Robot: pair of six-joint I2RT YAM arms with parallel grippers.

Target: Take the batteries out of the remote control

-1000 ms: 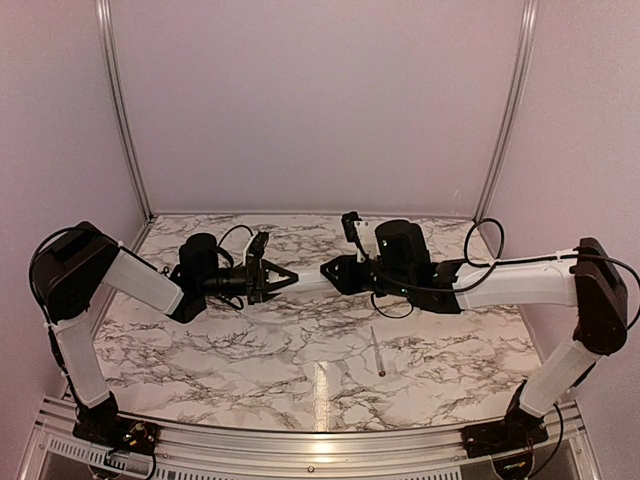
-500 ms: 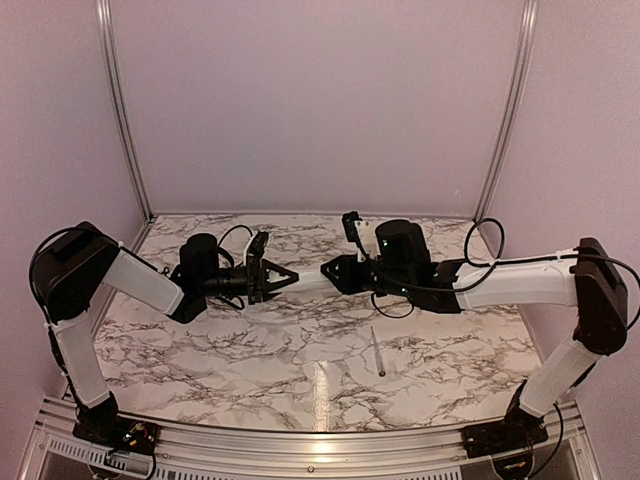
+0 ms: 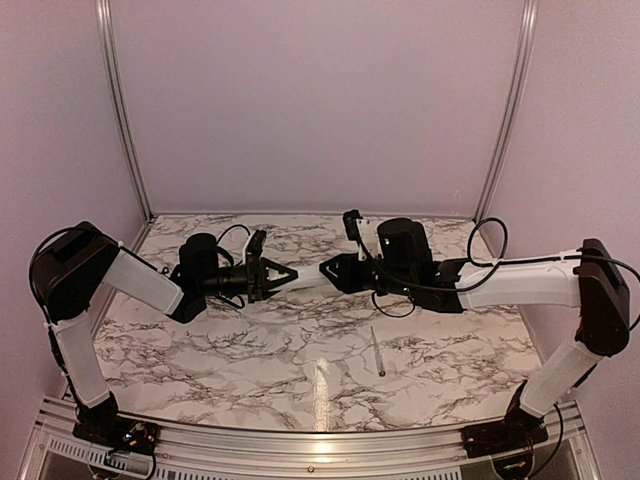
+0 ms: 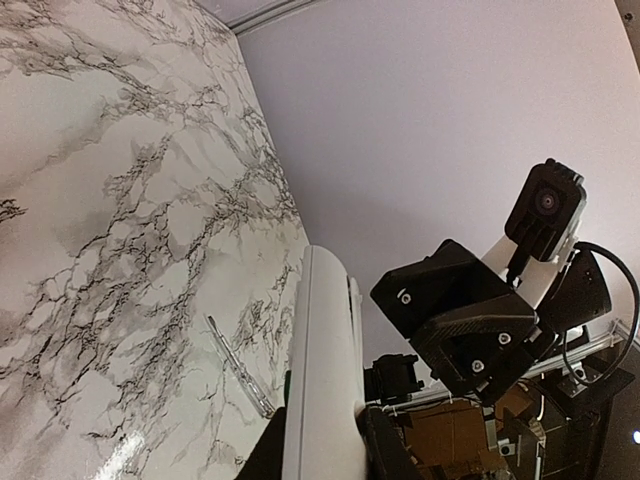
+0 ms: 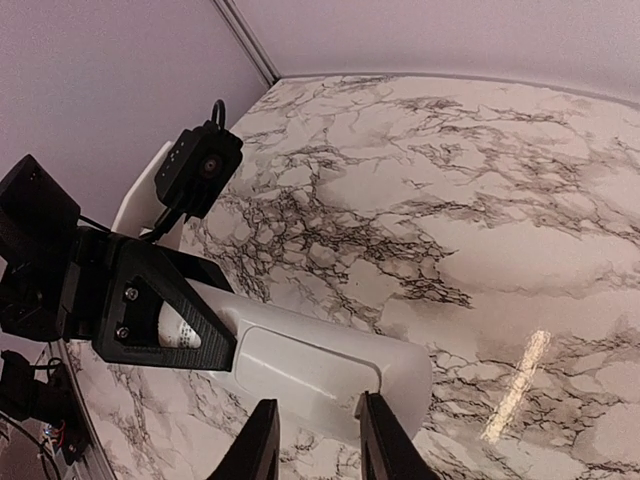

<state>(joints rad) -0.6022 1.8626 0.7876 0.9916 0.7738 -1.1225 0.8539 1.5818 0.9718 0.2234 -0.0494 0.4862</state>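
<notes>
The white remote control [image 3: 308, 279] hangs in the air between the two arms. My left gripper [image 3: 288, 275] is shut on one end of it; the fingers [image 4: 385, 450] press on both sides of the white bar [image 4: 325, 380]. My right gripper [image 5: 318, 425] is at the other end. It is open, with its fingertips [image 5: 380, 420] at the edge of the closed cover panel [image 5: 310, 365] on the remote's back. The batteries are hidden.
A thin grey pen-like stick [image 3: 376, 350] lies on the marble table [image 3: 250, 370] in front of the right arm, also seen in the left wrist view [image 4: 238, 365]. Lilac walls and aluminium posts [image 3: 120, 110] close in the back and sides.
The right jaws have spread a little at the remote's end. The left gripper and the remote have stayed where they were.
</notes>
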